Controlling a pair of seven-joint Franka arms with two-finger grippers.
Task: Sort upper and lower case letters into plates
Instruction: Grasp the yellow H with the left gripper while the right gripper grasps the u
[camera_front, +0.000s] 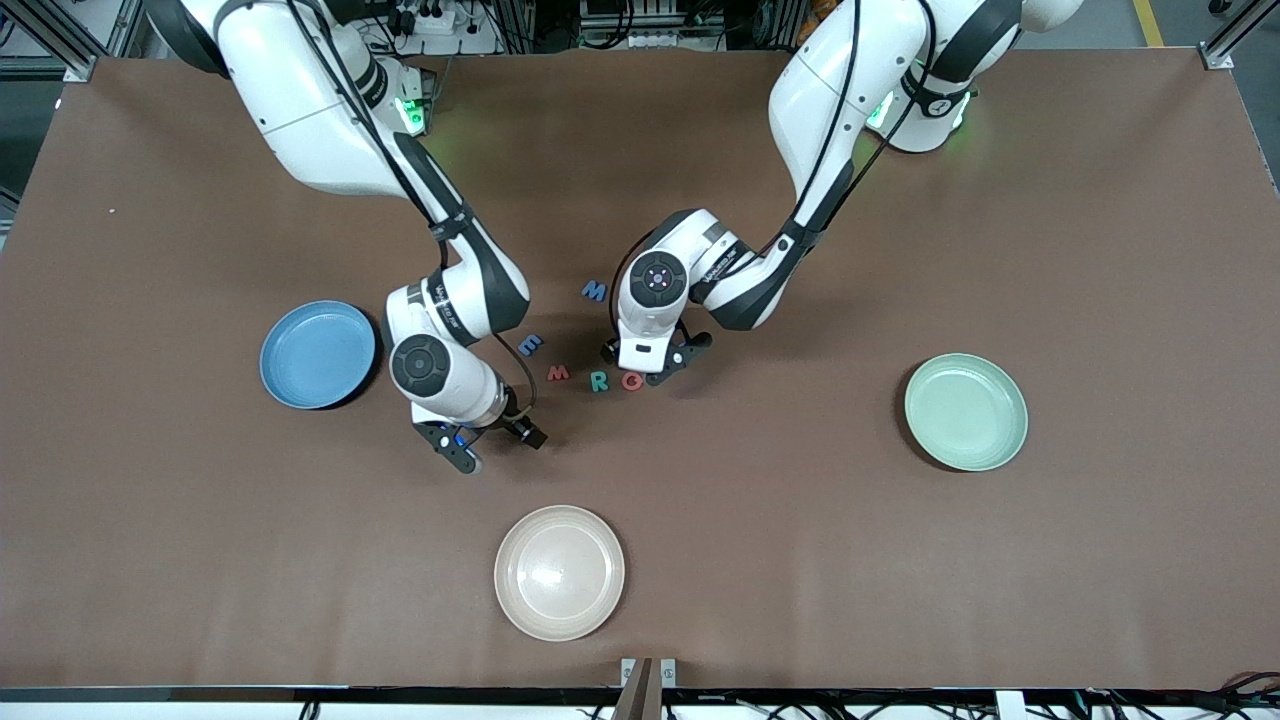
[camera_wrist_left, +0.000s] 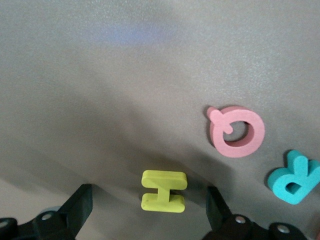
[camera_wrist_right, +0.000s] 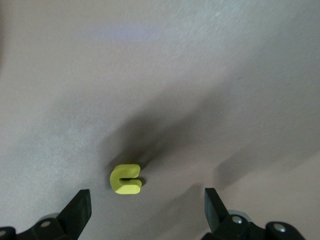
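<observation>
**A:** Start with the front view. What worries you?

**B:** The letters sit in a tight cluster mid-table: a blue M (camera_front: 594, 290), a blue E (camera_front: 530, 346), a red M (camera_front: 558, 373), a teal R (camera_front: 599, 381) and a red Q (camera_front: 632, 380). The left gripper (camera_front: 655, 362) hangs just over the end of that row, jaws apart. If it comes down off-centre, a finger could nudge the red Q or teal R.

**A:** And the plates?

**B:** The blue plate (camera_front: 318, 354) lies toward the right arm's end, the green plate (camera_front: 965, 411) toward the left arm's end, both well apart from the letters. The beige plate (camera_front: 559, 572) is nearest the camera; a letter dropped there would be a mis-sort.

**A:** Left wrist view?

**B:** A yellow H (camera_wrist_left: 163, 191) lies between the spread fingers (camera_wrist_left: 75, 207), nearer one of them. The pink Q (camera_wrist_left: 236, 131) and teal R (camera_wrist_left: 294, 177) lie near. The piece is thin and flat, so a closing grip may slide over it or flip it.

**A:** Right wrist view?

**B:** The right gripper (camera_front: 490, 446), also wide open with nothing held, is over the table beside the blue plate. A small yellow c (camera_wrist_right: 126, 179) lies between its fingers (camera_wrist_right: 77, 210), off-centre. It could get pushed aside rather than pinched.
</observation>
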